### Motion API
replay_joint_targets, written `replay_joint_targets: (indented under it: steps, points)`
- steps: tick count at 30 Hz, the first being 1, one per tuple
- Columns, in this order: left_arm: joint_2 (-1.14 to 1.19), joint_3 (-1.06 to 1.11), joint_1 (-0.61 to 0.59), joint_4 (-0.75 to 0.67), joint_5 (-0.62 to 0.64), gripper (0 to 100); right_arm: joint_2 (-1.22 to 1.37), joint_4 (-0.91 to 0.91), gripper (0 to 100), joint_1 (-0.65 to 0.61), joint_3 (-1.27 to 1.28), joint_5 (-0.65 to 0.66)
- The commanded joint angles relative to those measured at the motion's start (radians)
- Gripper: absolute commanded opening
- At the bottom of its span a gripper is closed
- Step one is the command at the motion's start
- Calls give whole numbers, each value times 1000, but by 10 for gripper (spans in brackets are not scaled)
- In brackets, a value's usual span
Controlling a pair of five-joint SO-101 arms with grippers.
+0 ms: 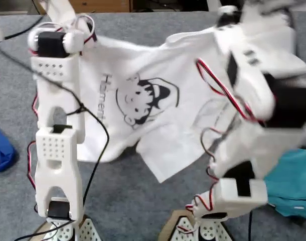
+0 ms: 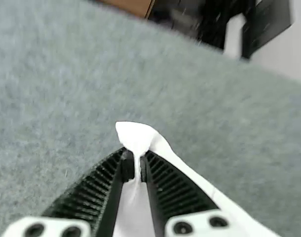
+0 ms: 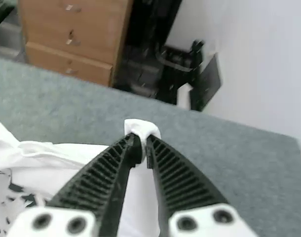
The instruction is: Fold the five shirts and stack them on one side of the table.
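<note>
Firmly, shirt (image 1: 143, 100) edges in left claw (image 2: 134, 162), right claw (image 3: 141, 144), grey table (image 1: 138, 211) beyond

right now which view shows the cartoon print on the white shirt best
The high view: on the white shirt the cartoon print shows whole. The right wrist view catches a sliver of it; the left wrist view, plain pinched fabric.

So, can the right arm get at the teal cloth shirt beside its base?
Probably not yet: the right hand is shut on an edge of the white printed shirt. The teal cloth shirt lies uncovered beside that arm, so once freed it looks reachable.
</note>
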Motion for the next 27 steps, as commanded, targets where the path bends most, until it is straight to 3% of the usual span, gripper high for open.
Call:
replay_joint_targets:
  steps: [1,11,21,27]
  points:
    - [-231,64,3,11,2,18,-143,9,5,94,-36,-11]
    - [-868,552,0,11,-84,18,-426,-9,5,323,-41,-74]
    - [-1501,1031,-8,9,-259,18,-627,-141,5,415,-36,-25]
    - [-1713,1189,-135,9,-328,19,-684,-222,5,417,-35,40]
